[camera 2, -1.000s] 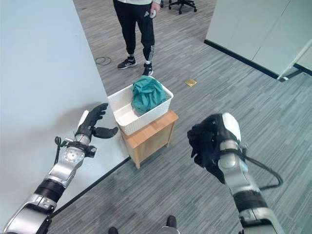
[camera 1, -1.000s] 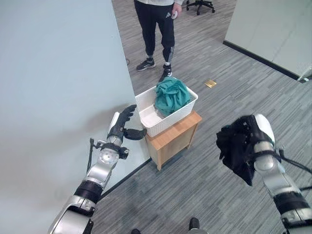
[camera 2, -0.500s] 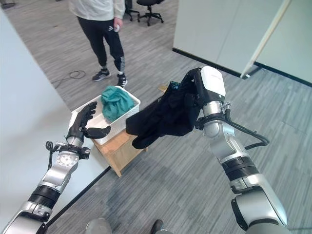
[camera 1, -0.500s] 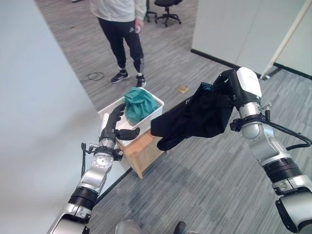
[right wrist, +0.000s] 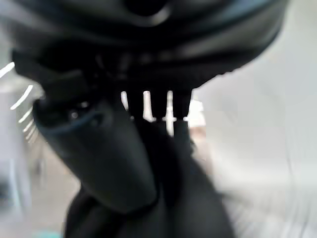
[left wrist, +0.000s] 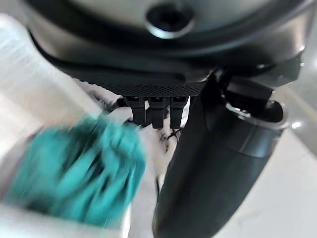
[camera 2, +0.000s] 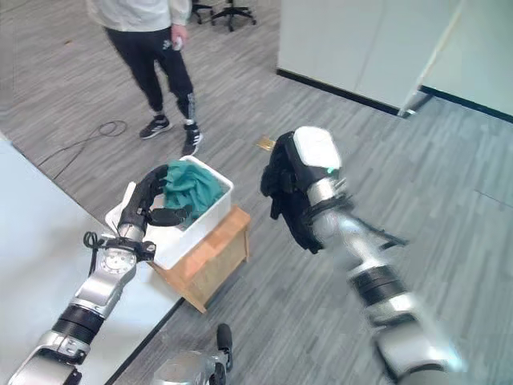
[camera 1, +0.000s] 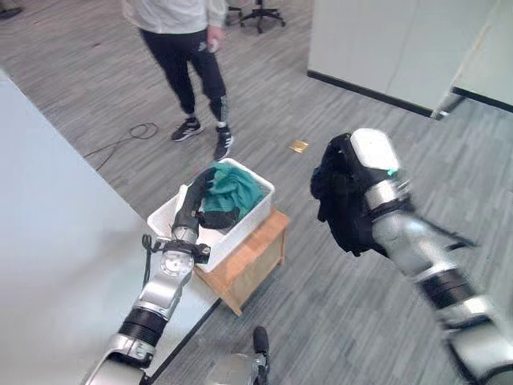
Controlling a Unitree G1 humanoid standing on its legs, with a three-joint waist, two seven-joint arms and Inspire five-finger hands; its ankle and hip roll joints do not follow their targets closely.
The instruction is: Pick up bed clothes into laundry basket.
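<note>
A black garment (camera 1: 343,200) hangs bunched in the right hand (camera 1: 365,172), which is raised in the air above the grey floor (camera 1: 321,313), well to the right of the laundry basket. The hand's fingers are curled into the cloth, and the wrist view shows the thumb and fingers (right wrist: 148,106) closed against the dark fabric, which droops below the hand in loose folds. The garment touches nothing else.

The white laundry basket (camera 1: 256,204) stands on a small wooden table (camera 1: 260,257), covering most of its top, with its long sides running from the table's near left corner towards the far right one. Inside it, at the far end, lies a crumpled teal garment (camera 1: 236,188), heaped higher than the rim. The near end of the basket shows bare white wall and bottom.

The left hand (camera 1: 196,204) reaches over the basket's near left rim, its fingers straight and relaxed and its thumb (camera 1: 218,218) standing out sideways just in front of the teal garment. It holds nothing; the left wrist view shows the teal cloth (left wrist: 74,173) just past the fingertips. I cannot tell whether they touch it.

The table stands against the corner of a pale blue wall (camera 1: 56,241), which fills the left side. Beyond the basket a person in dark trousers and trainers (camera 1: 192,60) stands on the floor, with a small brass floor plate (camera 1: 299,146) to the right and an office chair (camera 1: 256,12) further off.
</note>
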